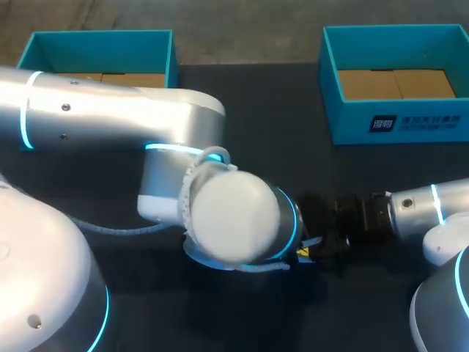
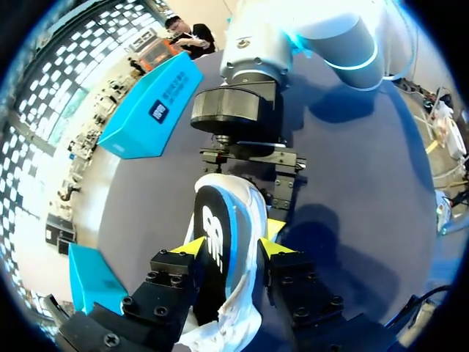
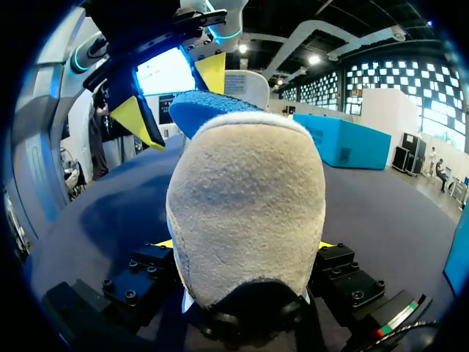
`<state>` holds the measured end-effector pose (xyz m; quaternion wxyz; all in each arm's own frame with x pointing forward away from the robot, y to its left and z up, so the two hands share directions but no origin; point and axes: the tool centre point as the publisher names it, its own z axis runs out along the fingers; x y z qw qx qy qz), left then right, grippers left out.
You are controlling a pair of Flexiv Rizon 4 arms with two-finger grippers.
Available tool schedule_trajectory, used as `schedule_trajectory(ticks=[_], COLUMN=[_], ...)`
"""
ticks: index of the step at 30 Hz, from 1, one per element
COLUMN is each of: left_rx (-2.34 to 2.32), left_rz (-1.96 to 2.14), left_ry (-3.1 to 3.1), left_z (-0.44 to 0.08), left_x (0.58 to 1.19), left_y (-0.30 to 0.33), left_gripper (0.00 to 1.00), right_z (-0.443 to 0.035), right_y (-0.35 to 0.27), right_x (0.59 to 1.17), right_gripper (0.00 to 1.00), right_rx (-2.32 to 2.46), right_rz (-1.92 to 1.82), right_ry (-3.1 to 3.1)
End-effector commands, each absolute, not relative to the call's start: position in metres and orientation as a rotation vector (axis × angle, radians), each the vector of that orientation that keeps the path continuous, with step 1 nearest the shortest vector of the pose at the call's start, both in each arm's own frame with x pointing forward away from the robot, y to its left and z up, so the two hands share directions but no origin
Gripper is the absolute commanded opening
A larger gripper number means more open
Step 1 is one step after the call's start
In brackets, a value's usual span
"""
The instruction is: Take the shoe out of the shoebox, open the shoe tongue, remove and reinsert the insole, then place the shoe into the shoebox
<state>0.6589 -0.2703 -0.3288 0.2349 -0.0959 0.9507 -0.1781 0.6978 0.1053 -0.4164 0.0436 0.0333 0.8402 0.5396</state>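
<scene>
**Left jaws:** part open around the insole (image 2: 223,246), with one yellow fingertip (image 2: 192,246) on each side of it. The black and blue insole sticks up out of the white shoe.

**Right jaws:** closed on one end of the shoe, where a grey, suede-like cap (image 3: 245,209) fills the space between the black fingers. Only slivers of their yellow fingertips (image 3: 165,243) show at either side.

**Relation of the jaws:** the two pairs face each other along the shoe's length, so each wrist view shows the other arm's fingers at the shoe's far end.

**Shoe:** held by the right arm over the dark desk (image 1: 256,110), outside both shoeboxes. Its shadow falls on the desk beside it. In the head view it lies almost wholly hidden under the wrist of the left arm (image 1: 110,110).

**Arms:** the left arm enters from the left and reaches past the middle. The right arm (image 1: 425,205) enters from the right edge, and the two meet near the centre of the desk.

**Shoeboxes:** the left shoebox (image 1: 99,38) and the right shoebox (image 1: 410,121), both teal, stand open at the far side of the desk, well apart. Each shows a brown cardboard floor.
</scene>
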Motion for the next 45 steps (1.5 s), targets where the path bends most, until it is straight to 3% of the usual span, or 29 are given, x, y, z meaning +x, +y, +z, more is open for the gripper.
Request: schedule_trajectory(ticks=[1, 24, 32, 33, 45], left_rx=[-0.295, -0.382, -0.407, -0.410, -0.415], left_rz=[-0.452, -0.429, -0.436, -0.437, -0.499], left_ry=[2.522, 2.398, 2.394, 2.393, 2.419], left_z=[-0.334, -0.345, -0.345, -0.345, -0.325], left_x=[0.658, 0.674, 0.681, 0.681, 0.685], left_y=[-0.280, -0.278, -0.272, -0.272, -0.272], left_gripper=[0.42, 0.35, 0.15, 0.00, 0.00], right_z=[-0.416, -0.416, -0.416, -0.416, -0.416], right_y=[0.105, 0.105, 0.105, 0.105, 0.105], right_x=[0.695, 0.695, 0.695, 0.695, 0.695], right_gripper=[0.00, 0.00, 0.00, 0.00, 0.00], right_rx=[0.103, 0.103, 0.103, 0.103, 0.103], right_rz=[1.644, 1.644, 1.644, 1.644, 1.644], right_ry=[2.569, 2.569, 2.569, 2.569, 2.569])
